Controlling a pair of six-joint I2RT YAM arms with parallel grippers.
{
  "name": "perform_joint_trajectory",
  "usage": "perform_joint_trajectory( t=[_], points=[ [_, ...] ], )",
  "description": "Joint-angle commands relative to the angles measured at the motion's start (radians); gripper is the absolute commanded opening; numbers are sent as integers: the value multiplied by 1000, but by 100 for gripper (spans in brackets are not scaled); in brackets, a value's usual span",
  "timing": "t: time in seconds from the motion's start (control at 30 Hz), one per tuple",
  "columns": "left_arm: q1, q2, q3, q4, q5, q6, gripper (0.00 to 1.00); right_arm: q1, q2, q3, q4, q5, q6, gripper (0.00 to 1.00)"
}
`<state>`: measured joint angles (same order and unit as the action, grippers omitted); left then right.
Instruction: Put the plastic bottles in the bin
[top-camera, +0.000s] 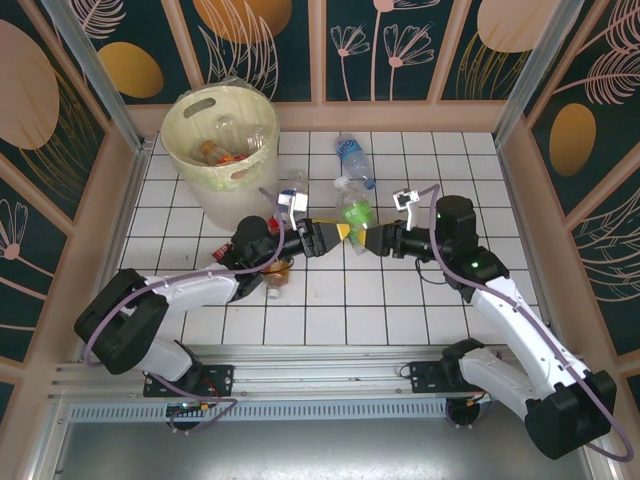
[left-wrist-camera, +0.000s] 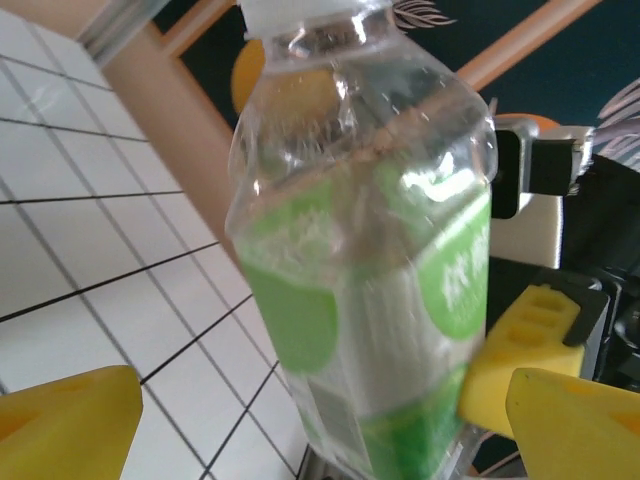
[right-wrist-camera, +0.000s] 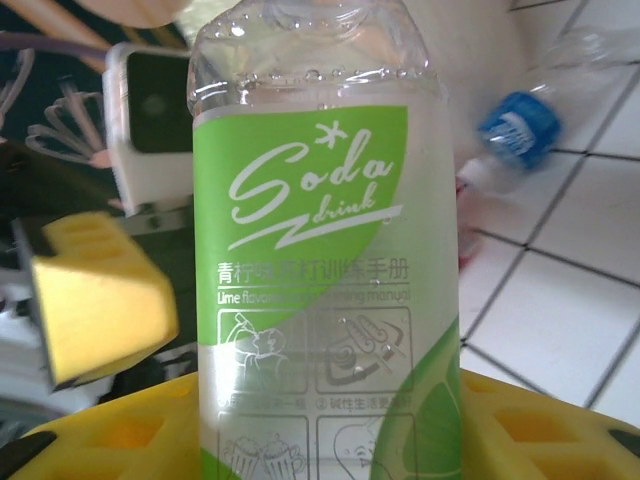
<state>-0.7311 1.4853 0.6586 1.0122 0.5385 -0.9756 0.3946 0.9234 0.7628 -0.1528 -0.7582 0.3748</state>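
Top external view: nearest the arm bases, an orange-filled bottle (top-camera: 278, 272) lies on the tiles under the left arm. At mid-table the two grippers meet tip to tip. The right gripper (top-camera: 362, 238) is clamped on the green-labelled bottle (top-camera: 355, 210). The left gripper (top-camera: 328, 238) has its fingers spread wide on either side of that bottle, not gripping it. Beyond them lies a blue-labelled bottle (top-camera: 352, 158). The bin (top-camera: 215, 195) stands at the far left with bottles inside.
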Motion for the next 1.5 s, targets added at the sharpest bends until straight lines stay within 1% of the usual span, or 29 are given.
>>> perform_joint_trajectory(
  t=[0.0, 0.07, 0.17, 0.33, 0.47, 0.53, 0.6, 0.67, 0.73, 0.77, 0.8, 0.83, 0.87, 0.93, 0.97, 1.0, 1.07, 1.13, 1.2, 1.27, 1.33, 1.47],
  points=[
    [5, 22, 11, 212, 76, -48, 93, 8, -16, -20, 51, -207, 84, 50],
    [5, 31, -3, 290, 89, -78, 93, 7, -19, -31, 86, -253, 120, 49],
    [4, 38, -9, 371, 111, -124, 89, 10, -13, -36, 87, -269, 130, 50],
    [5, 25, 0, 336, 129, -123, 78, 8, -14, -57, 134, -273, 163, 49],
    [5, 6, 2, 327, 138, -130, 74, 10, -11, -68, 164, -277, 179, 49],
    [4, -3, 6, 313, 138, -128, 70, 9, -8, -69, 163, -278, 173, 50],
    [5, -9, 12, 302, 140, -127, 68, 10, -8, -69, 160, -278, 167, 52],
    [5, -19, 16, 277, 133, -118, 63, 9, -10, -68, 165, -280, 164, 57],
    [5, -33, 19, 240, 119, -101, 61, 10, -17, -67, 173, -276, 162, 60],
    [7, -40, 26, 216, 114, -94, 60, 10, -23, -67, 172, -268, 159, 66],
    [7, -51, 35, 183, 108, -84, 60, 9, -28, -65, 161, -261, 150, 76],
    [8, -66, 49, 123, 92, -61, 60, 9, -36, -63, 153, -255, 139, 86],
    [8, -83, 67, 57, 73, -35, 60, 10, -50, -67, 149, -249, 132, 91],
    [17, -129, 121, -148, 9, 49, 60, 9, -92, -74, 134, -219, 112, 96],
    [22, -150, 157, -241, -23, 94, 60, 9, -112, -78, 127, -208, 104, 97],
    [24, -171, 199, -371, -72, 167, 60, 9, -134, -83, 122, -195, 97, 97],
    [30, -195, 300, -564, -148, 286, 60, 10, -175, -85, 98, -152, 75, 97],
    [40, -192, 450, -782, -232, 394, 62, 11, -213, -81, 69, -101, 46, 98],
    [56, -172, 573, -959, -320, 479, 62, 10, -243, -77, 51, -65, 21, 98],
    [72, -150, 686, -1080, -400, 548, 62, 12, -266, -70, 40, -46, -6, 98],
    [82, -120, 801, -1201, -512, 632, 62, 13, -282, -50, 20, -33, -45, 99],
    [124, -59, 971, -1339, -673, 748, 63, 12, -303, -2, -32, -12, -105, 99]
  ],
)
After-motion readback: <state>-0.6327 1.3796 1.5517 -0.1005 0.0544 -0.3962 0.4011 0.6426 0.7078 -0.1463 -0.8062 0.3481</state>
